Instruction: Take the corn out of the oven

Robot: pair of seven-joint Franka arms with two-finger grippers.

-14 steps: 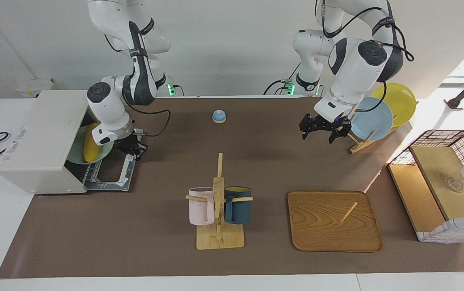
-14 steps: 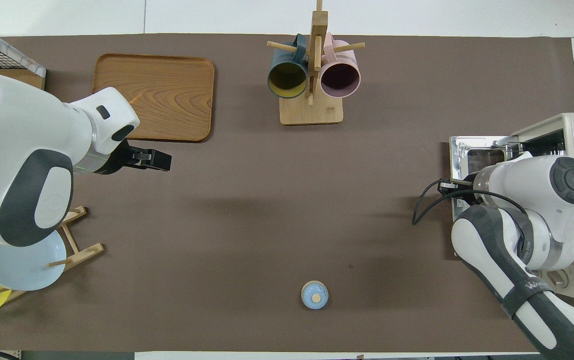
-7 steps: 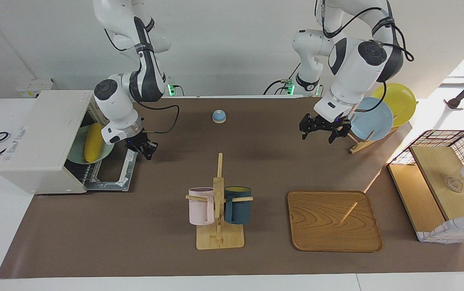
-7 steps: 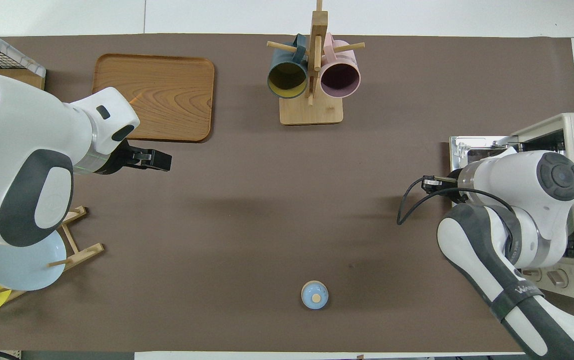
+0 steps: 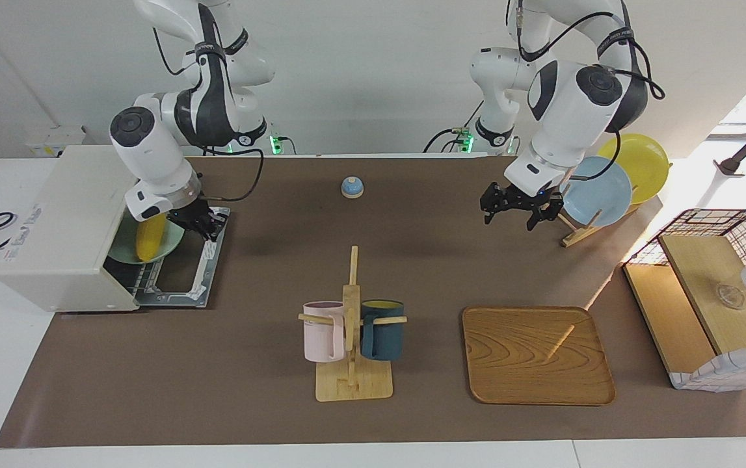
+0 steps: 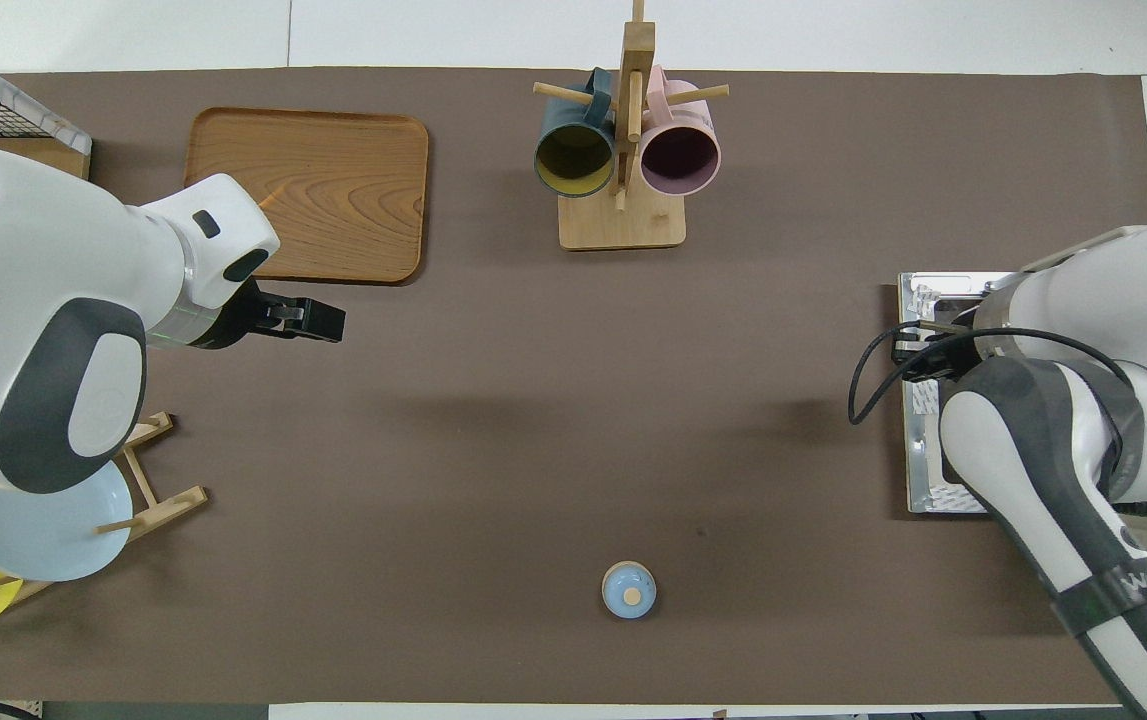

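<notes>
One smooth tapered yellow corn (image 5: 149, 238) lies inside boxy oven (image 5: 64, 224).

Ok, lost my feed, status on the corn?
Right gripper over open oven door, empty. Left gripper waits open. Corn inside on green plate. Path clear.

Brown-covered counter (image 5: 268, 403) with kitchenware

Oven (image 5: 64, 227) sits at frame left, its door (image 5: 181, 273) dropped open; a small blue bell (image 5: 352, 187) upper centre, mug rack (image 5: 353, 383) lower centre, wooden tray (image 5: 537, 355) lower right, plate rack (image 5: 581, 231) upper right.
</notes>
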